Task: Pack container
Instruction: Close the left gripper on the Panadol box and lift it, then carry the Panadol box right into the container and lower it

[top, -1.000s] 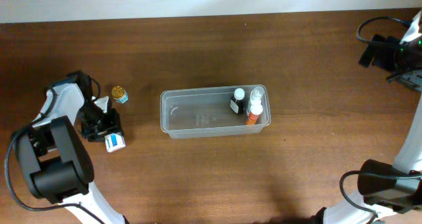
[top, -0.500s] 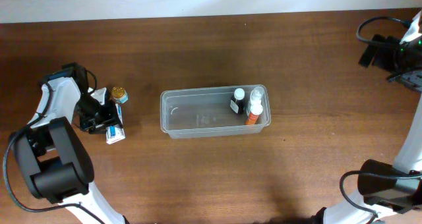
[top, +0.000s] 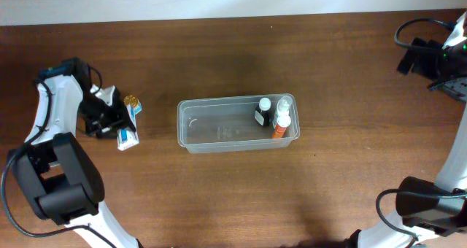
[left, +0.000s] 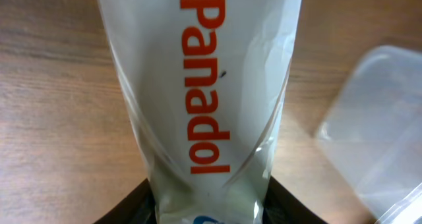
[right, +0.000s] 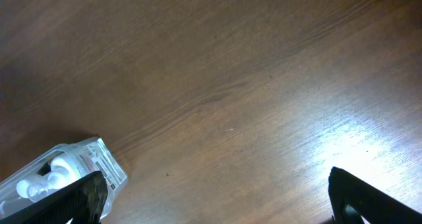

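Our left fingers (left: pixel 128 211) pinch a white Panadol box (left: pixel 204 85) near the clear container (top: pixel 219 147), which sits mid-desk (top: pixel 328 58) with small bottles (top: pixel 277 115) at one end; our right fingers (right: pixel 79 197) stand spread wide.

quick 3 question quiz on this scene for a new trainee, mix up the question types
1. Multiple choice: which word is printed on the box held in the left gripper? A Aspirin, B Panadol, C Nurofen.
2. True or false: the container is empty.
3. Fill in: the gold-capped bottle stands ___ the container.
Key: 1 B. 2 false, bottles stand at one end. 3 outside.
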